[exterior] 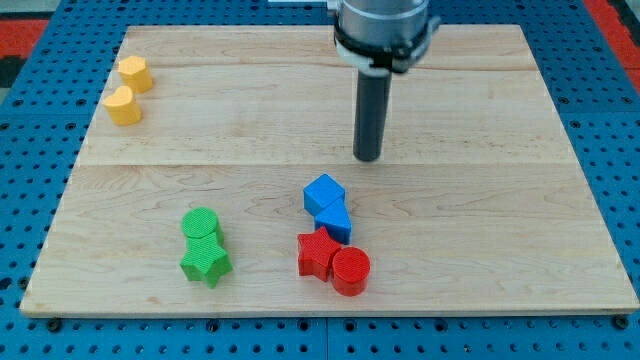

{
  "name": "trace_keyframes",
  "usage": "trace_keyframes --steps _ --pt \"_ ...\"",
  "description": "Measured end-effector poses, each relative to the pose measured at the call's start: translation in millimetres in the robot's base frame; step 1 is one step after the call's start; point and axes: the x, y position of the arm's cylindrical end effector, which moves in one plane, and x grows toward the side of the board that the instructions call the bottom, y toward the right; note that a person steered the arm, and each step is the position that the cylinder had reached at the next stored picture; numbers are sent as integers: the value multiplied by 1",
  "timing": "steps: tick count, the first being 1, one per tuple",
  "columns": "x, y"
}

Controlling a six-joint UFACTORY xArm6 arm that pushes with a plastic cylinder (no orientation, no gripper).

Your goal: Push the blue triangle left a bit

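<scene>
My tip (pixel 367 157) rests on bare board, holding nothing and touching no block, the rod standing upright beneath the arm's collar at the view's top. The blue triangle (pixel 335 221) lies toward the view's bottom and slightly left of the tip, near but apart. To push it left, the tip would likely need to come round to the triangle's right side first. A blue cube (pixel 323 192) touches the triangle's upper left, so it may be carried along. A red star (pixel 317 254) and red cylinder (pixel 350 270) sit just below the triangle. Green blocks (pixel 204 246) and yellow blocks (pixel 128 89) lie well apart.
</scene>
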Motion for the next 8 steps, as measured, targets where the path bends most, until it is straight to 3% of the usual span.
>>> trace_keyframes --steps 1,7,8 --pt "21 19" --pt "21 48" --pt "51 48"
